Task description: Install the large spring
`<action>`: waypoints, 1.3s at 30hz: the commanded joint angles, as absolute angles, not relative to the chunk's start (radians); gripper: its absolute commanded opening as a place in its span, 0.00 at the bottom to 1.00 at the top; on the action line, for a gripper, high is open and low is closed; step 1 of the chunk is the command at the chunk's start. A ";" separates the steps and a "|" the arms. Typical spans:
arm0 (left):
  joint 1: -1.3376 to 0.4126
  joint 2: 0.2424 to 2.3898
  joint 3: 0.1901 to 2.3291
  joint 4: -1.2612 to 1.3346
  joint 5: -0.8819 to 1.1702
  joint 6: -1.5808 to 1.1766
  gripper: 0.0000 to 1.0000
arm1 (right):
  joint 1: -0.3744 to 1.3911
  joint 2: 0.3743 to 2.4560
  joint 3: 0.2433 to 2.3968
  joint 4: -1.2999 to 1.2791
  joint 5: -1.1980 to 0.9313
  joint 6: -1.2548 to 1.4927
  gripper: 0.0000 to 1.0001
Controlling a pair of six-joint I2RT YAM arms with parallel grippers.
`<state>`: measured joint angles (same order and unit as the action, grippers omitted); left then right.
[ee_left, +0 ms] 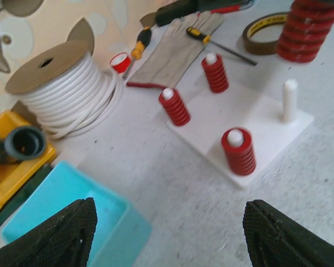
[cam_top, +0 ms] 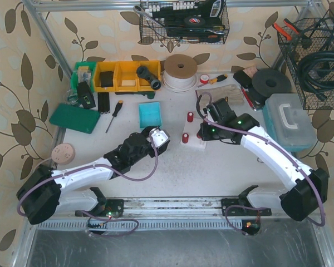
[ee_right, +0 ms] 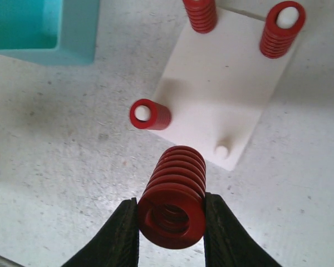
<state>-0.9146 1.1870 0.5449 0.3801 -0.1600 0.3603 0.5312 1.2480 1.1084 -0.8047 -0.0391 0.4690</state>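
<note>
My right gripper (ee_right: 171,207) is shut on the large spring (ee_right: 176,189), a thick red coil held by its sides and pointing down at the table. Its lower end hangs just left of the bare white peg (ee_right: 221,150) at the near corner of the white base plate (ee_right: 222,78). Three small red springs (ee_right: 150,114) (ee_right: 200,14) (ee_right: 281,30) sit on other pegs. In the top view the right gripper (cam_top: 204,133) hovers at the plate (cam_top: 193,144). My left gripper (ee_left: 170,233) is open and holds nothing, well above the table between the teal bin (ee_left: 72,211) and the plate (ee_left: 222,119).
A spool of white cord (ee_left: 61,89), a grey glove (ee_left: 172,55), a screwdriver (ee_left: 211,41) and a tape roll (ee_left: 264,33) lie behind the plate. Yellow bins (cam_top: 122,76) and a green case (cam_top: 75,118) are at the back left. A clear plastic box (cam_top: 289,119) stands right.
</note>
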 commanded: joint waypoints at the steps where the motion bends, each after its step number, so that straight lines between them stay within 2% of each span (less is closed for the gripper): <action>1: -0.902 1.101 0.491 0.397 -0.244 0.337 0.75 | 0.518 1.280 1.159 -0.890 0.045 0.398 0.09; 31: -0.902 1.111 0.463 0.396 -0.172 0.354 0.74 | 0.477 1.486 1.126 -0.770 0.029 0.408 0.06; 39: -0.902 1.124 0.465 0.404 -0.170 0.357 0.74 | 0.477 1.429 1.173 -0.830 0.050 0.399 0.06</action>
